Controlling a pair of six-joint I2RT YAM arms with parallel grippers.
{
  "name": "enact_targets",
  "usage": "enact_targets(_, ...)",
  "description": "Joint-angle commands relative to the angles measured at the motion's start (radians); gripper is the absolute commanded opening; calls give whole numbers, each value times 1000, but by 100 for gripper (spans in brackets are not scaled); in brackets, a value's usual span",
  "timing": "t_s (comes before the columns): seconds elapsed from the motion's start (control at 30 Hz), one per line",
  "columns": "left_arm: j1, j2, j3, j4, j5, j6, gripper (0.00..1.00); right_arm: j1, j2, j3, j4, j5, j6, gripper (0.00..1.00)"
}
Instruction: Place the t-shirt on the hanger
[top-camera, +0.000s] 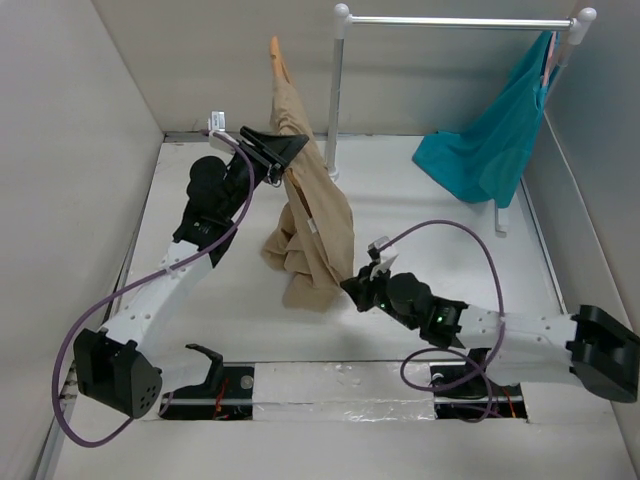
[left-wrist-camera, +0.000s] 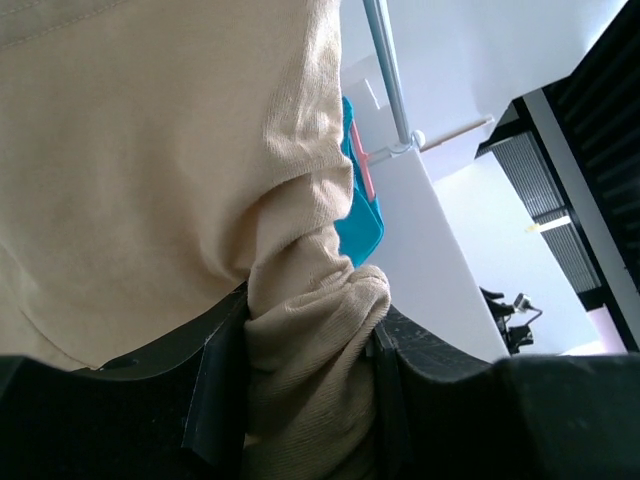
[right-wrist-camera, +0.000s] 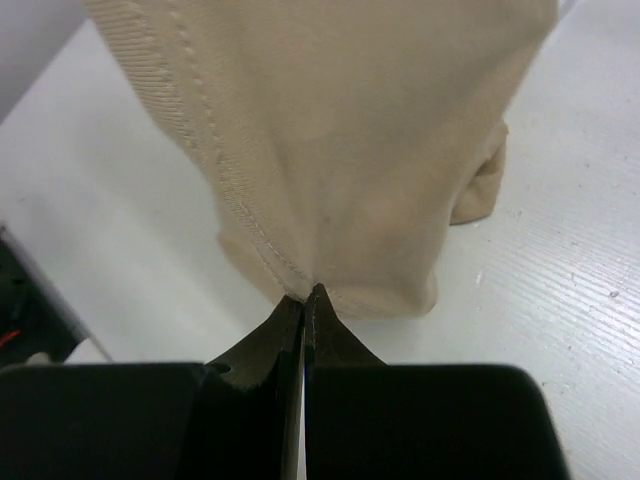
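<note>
The tan t-shirt (top-camera: 320, 225) hangs in a bunched column over the middle of the table, its lower folds resting on the surface. My left gripper (top-camera: 283, 152) is shut on a thick wad of the t-shirt (left-wrist-camera: 150, 150) near its top and holds it up; in the left wrist view (left-wrist-camera: 305, 350) fabric fills the gap between the jaws. A slim light-brown tip, apparently the hanger (top-camera: 276, 58), sticks up above the fabric; the rest of it is hidden. My right gripper (top-camera: 352, 287) is shut on the t-shirt's stitched hem (right-wrist-camera: 370, 130), pinched at the fingertips (right-wrist-camera: 305, 297) low over the table.
A white clothes rack (top-camera: 450, 20) stands at the back right with a teal-blue garment (top-camera: 485, 150) hanging from its right end; the garment also shows in the left wrist view (left-wrist-camera: 360, 215). White walls close in the left, back and right sides.
</note>
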Motion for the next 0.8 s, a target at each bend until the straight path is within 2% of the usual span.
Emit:
enact_targets(0.0,-20,-68,4,137,-56,46,0,23,-129,124,-199,-2,-33,0)
enact_targets(0.1,-20,-76,-122,167,-58,26,0,23,-151,254,-293,-54,-63,0)
enact_targets(0.13,-20,-74,-183,192,-53,9,0,23,-110,287,-357,-76,-71,0)
enact_targets(0.23,-20,-59,-262,240,-37,-22,0,23,-24,409,-406,-122,-85,0)
enact_targets(0.4,-20,-50,-339,286,-26,-46,0,23,113,468,-342,-79,-116,0)
enact_targets(0.53,-20,-28,-348,300,3,-58,0,32,209,536,-496,-50,-119,0)
enact_targets(0.57,-10,-13,-343,306,13,-58,0,32,197,533,-514,-50,-116,4)
enact_targets(0.6,-10,-7,-342,309,19,-62,0,32,182,505,-524,-53,-113,26)
enact_targets(0.7,-10,12,-342,318,25,-62,0,32,67,447,-534,-65,-105,58)
enact_targets(0.77,-10,33,-337,328,30,-68,0,32,4,434,-548,-68,-105,63)
